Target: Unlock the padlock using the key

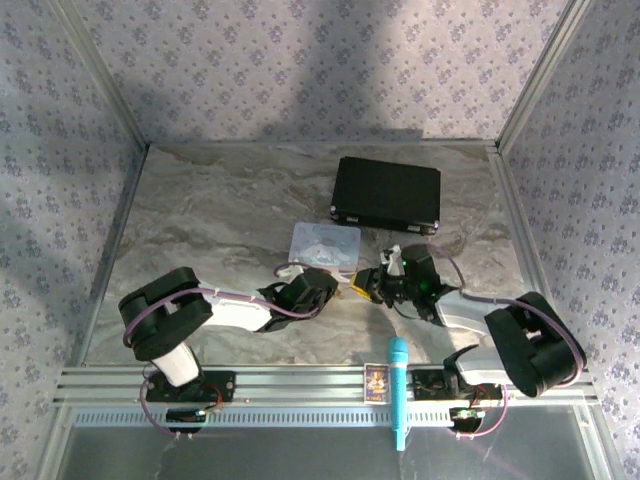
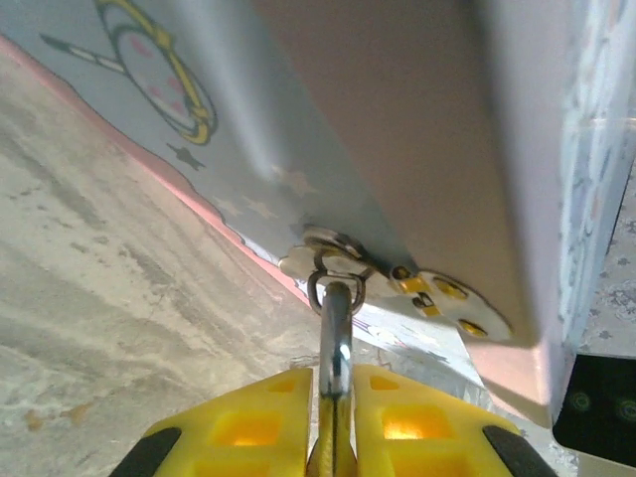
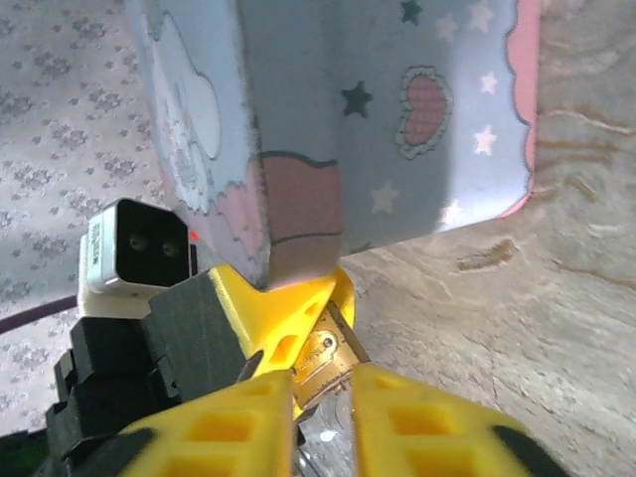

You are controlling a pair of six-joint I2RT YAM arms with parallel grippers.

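The right gripper's (image 3: 323, 393) jaws flank the padlock (image 3: 323, 353) beneath the pastel tin (image 3: 338, 119).

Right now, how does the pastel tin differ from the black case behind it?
The tin is pale blue and pink with cartoon stars and hearts; the case is plain black. The tin looks smaller from overhead; the case is wider. The tin is near the middle of the table; the case lies farther back, toward the rear wall. Both are rectangular.

A black case (image 1: 386, 194) lies right of centre in the upper part of the marble table (image 1: 220, 200), with a pastel tin (image 1: 324, 243) below it to the left. A teal pen (image 1: 398, 392) and a small card (image 1: 375, 381) sit at the bottom edge.
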